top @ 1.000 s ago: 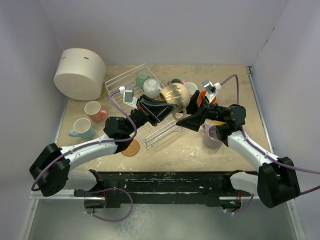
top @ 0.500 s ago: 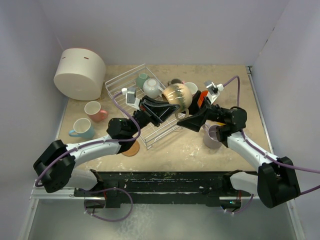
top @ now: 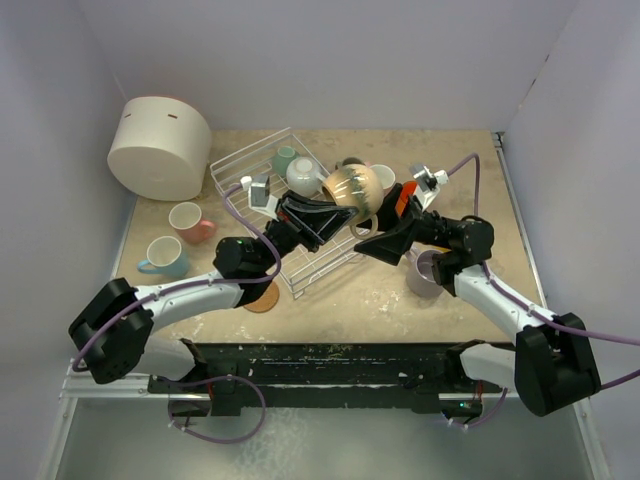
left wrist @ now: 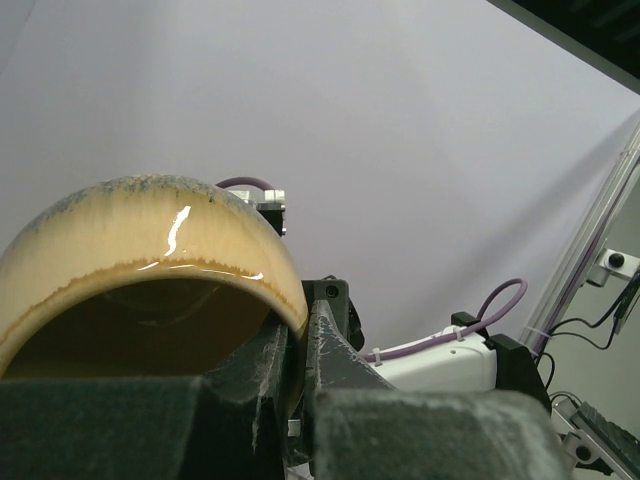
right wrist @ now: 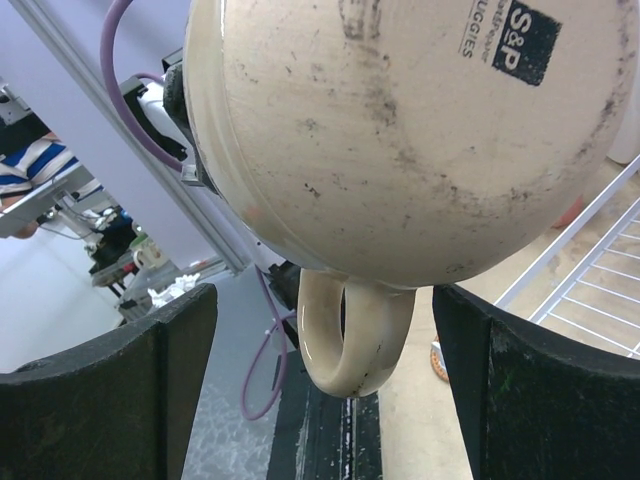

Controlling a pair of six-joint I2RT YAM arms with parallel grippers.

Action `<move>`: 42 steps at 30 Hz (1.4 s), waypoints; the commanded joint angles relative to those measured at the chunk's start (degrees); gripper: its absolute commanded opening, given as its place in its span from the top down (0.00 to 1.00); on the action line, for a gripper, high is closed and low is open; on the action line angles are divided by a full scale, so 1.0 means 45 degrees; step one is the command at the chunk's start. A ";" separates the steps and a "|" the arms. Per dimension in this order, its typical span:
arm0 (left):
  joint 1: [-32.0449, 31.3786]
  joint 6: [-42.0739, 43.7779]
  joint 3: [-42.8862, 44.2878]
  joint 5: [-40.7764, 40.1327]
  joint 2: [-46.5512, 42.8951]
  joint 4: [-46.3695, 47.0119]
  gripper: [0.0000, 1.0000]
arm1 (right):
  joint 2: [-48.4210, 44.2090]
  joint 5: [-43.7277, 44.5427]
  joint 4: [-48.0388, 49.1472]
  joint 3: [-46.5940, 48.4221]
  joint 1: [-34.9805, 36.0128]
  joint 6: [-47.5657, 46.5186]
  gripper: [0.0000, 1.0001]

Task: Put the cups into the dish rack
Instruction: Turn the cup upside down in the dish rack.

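Little has shifted apart from the arms: the left arm's elbow has swung slightly inward along the near edge, and the right end effector point(top: 370, 226) has edged in around the beige mug point(top: 352, 187), its fingers a touch narrower than they were. The mug itself hangs almost where it was, lifted above the right-hand part of the dish rack point(top: 250, 148). It rests on nothing and is carried by the left end effector point(top: 325, 208), which is clenched on the mug's wall, one finger inside the rim and one outside, as the left wrist view shows. From the right wrist, the mug's scuffed base and its handle sit between two spread fingers that touch neither side, so this end effector is released and merely brackets the mug. That looks like the start of a hand-over or a two-handed steadying, though which one cannot be told. A teal mug point(top: 285, 160) and a white mug point(top: 303, 177) already lie in the rack. The pink mug point(top: 188, 220), the light blue mug point(top: 163, 256) and the lilac mug point(top: 425, 272) wait on the worktop point(top: 380, 300), so most of the loading remains. The risk is a squeeze that twists the mug against the rim grip.
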 commanded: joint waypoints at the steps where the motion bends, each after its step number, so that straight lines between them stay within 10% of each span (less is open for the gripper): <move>1: -0.0099 -0.0191 0.0401 -0.0285 -0.0139 0.2589 1.00 | -0.0381 0.0340 0.0937 -0.0056 0.0036 0.0046 0.11; 19: -0.0304 -0.0442 0.0071 -0.0300 0.0179 0.3142 1.00 | -0.0259 0.0545 0.0696 -0.0052 -0.0024 0.0129 0.28; 26: -0.0357 -0.0445 0.0008 -0.0280 0.0159 0.3139 1.00 | -0.0134 0.0500 0.0528 -0.0039 -0.0099 0.0145 0.65; 29: -0.0358 -0.0432 -0.0142 -0.0333 0.0112 0.3143 1.00 | -0.0027 0.0301 0.0414 0.0043 -0.0105 0.0100 1.00; 33: -0.0356 -0.0375 -0.0463 -0.0526 0.0007 0.3144 1.00 | 0.0058 -0.0020 0.0258 0.0209 -0.0151 -0.0005 1.00; 42: -0.0353 -0.0124 -0.2135 -0.1515 -0.1325 0.1935 0.51 | -0.0013 -0.0816 -0.0716 0.0434 -0.0411 -0.1493 1.00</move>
